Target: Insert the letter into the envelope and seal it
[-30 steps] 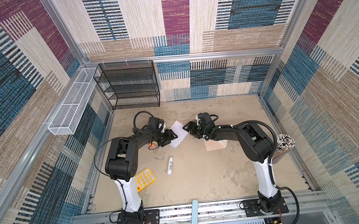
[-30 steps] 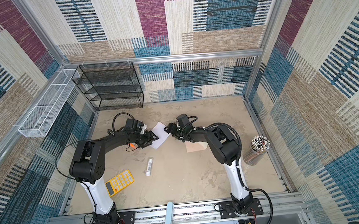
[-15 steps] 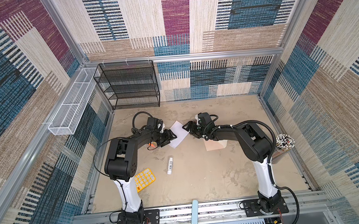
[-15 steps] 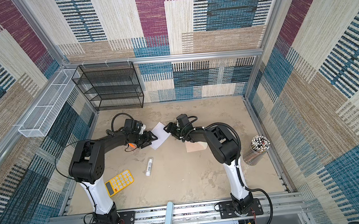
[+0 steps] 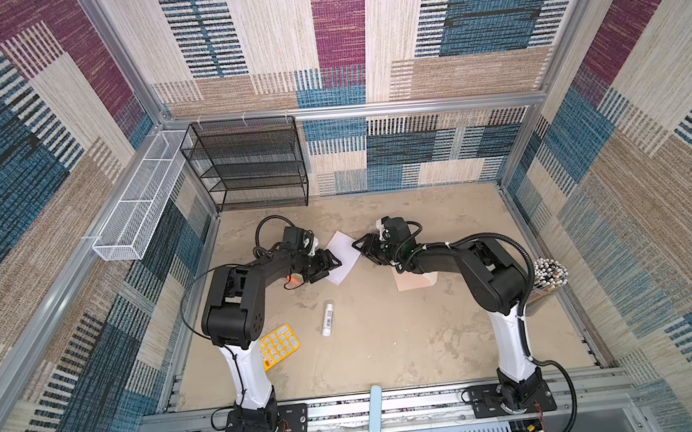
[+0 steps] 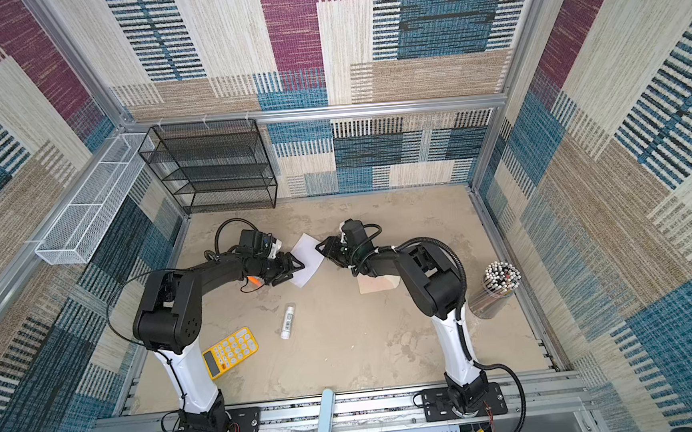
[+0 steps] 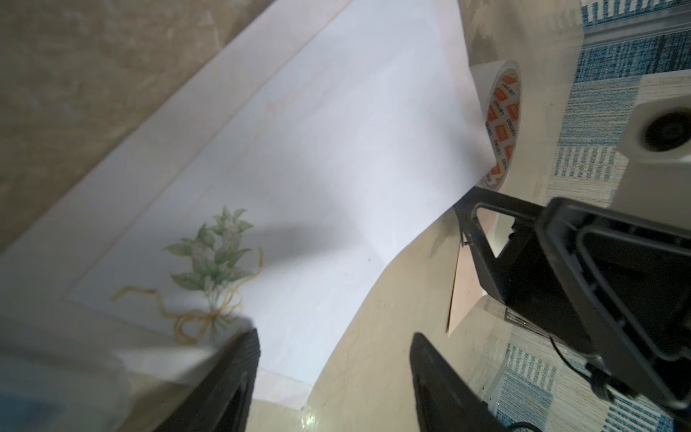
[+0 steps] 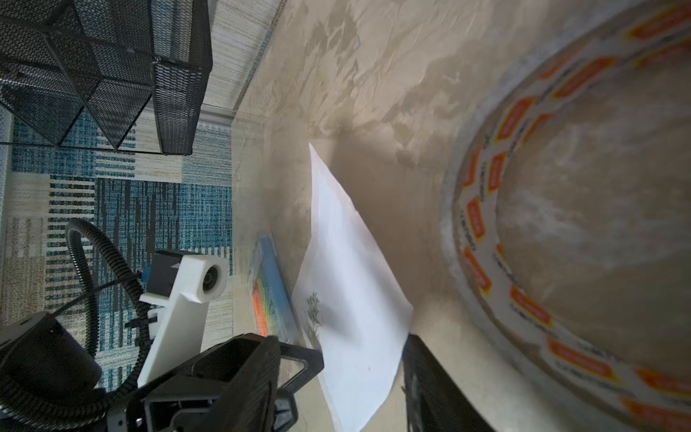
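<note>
**Your left arm [image 5: 233,304] and right arm [image 5: 495,281]:** black links atop white columns on bolted black base plates [image 5: 296,416]. Corrugated black cable [image 8: 76,258] loops behind the fingers [image 7: 235,374], ribbed and black on the left gripper [image 7: 332,336]. A white camera bracket [image 8: 179,299] sits just behind them.

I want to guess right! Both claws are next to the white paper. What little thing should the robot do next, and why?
Probably close the right gripper on the letter: the sheet's edge sits between its open jaws. The envelope lies apart under that arm, so the letter must be picked up first.
</note>
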